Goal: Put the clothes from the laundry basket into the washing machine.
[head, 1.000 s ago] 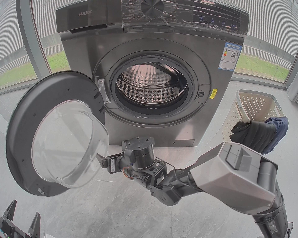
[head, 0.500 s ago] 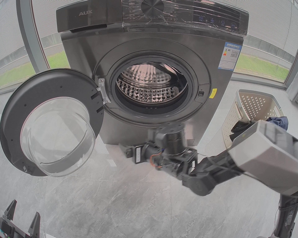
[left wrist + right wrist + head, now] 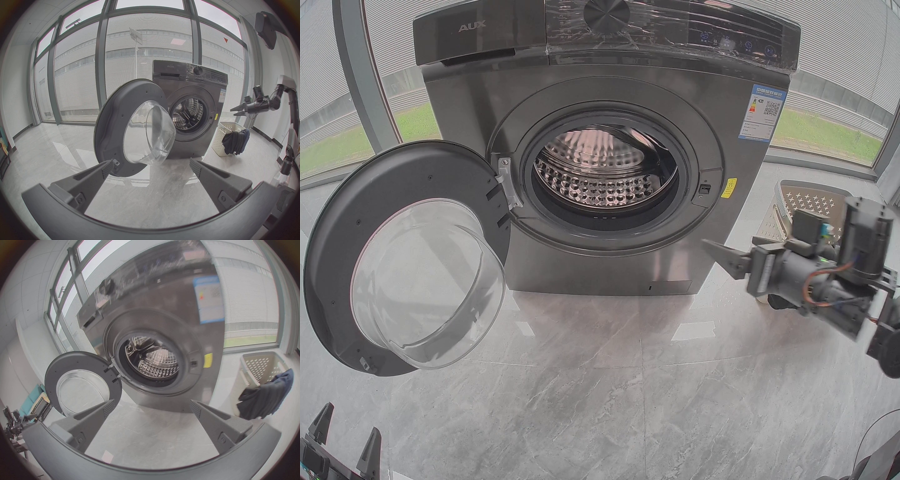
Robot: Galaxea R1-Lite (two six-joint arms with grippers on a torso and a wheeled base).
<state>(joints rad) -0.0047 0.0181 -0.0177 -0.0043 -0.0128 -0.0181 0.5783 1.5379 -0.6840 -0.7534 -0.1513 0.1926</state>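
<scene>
Fingers of the right gripper point(image 3: 150, 404): spread wide apart, with nothing clasped between them.
Fingers of the left gripper point(image 3: 150, 162): likewise parted, and nothing is gripped.
Right gripper, place: held up in the air off the right side of the washing machine point(image 3: 600, 187). In the head view it is seen in front of the laundry basket point(image 3: 262, 365), and its fingers are pointed toward the machine.
Left gripper, place: kept low at the near left, over the floor point(image 3: 612, 387), and faced toward the open door point(image 3: 406, 256).
Clothes point(image 3: 265, 396): a dark garment and a blue one are draped together over the rim of the basket and hang down its outer wall. They are touched by neither gripper.
Laundry basket: stood on the floor just beside the machine's right side.
Door: swung fully open to the left on its hinge, so that its clear bowl is turned outward.
Drum point(image 3: 603, 165): its shiny perforated wall is seen through the round opening.
</scene>
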